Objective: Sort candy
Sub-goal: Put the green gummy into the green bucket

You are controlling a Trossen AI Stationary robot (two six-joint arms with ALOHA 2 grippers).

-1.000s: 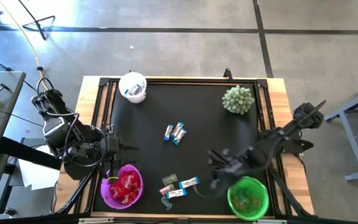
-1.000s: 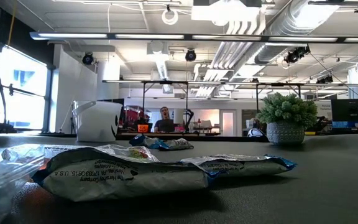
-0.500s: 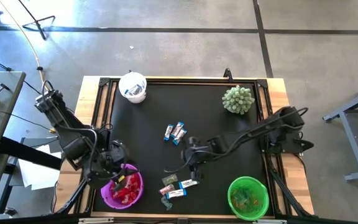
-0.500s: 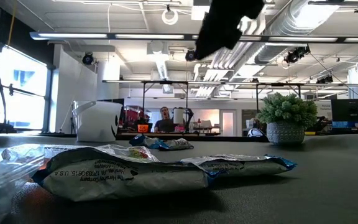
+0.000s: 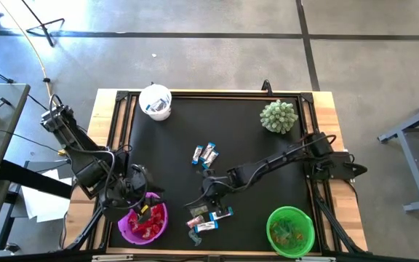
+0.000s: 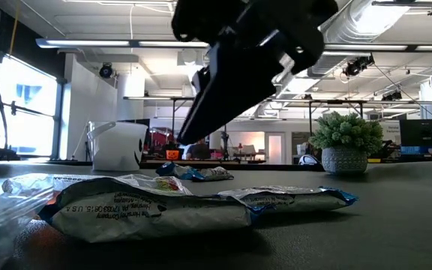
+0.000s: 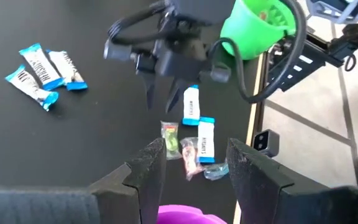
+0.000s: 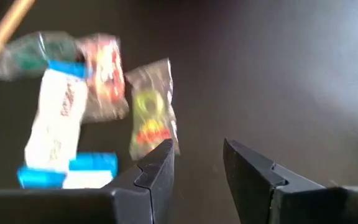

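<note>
purple plastic sits nearest us: the purple bowl (image 5: 143,224) at the front left of the black mat (image 5: 253,145), already holding shiny red packets, and our left gripper (image 5: 138,198) hangs just over its rim with fingers spread and nothing between them, which we read as a drop-off pose above the bowl kept for reds. across the front edge stands the green bowl (image 5: 290,231), with a few greenish sweets inside, so each colour seems to have its own container. between the two bowls lies a loose cluster of candy (image 5: 208,217): blue-and-white mini bars, a red wrapper, and a small greenish packet (image 8: 149,112). our right gripper (image 5: 208,191) reaches in low over this cluster from the right side, its fingers parted and empty, lined up just short of the greenish packet; we judge it is coming in for that piece because it belongs in the green bowl on its own side. a little farther back, near the middle of the mat, three more blue-and-white bars (image 5: 205,154) lie together, untouched. at the far left corner stands the white cup (image 5: 156,101), which appears to hold a blue-and-white piece. at the far right is the spiky green plant (image 5: 278,116), no part of the sorting. most sorting looks done.
</note>
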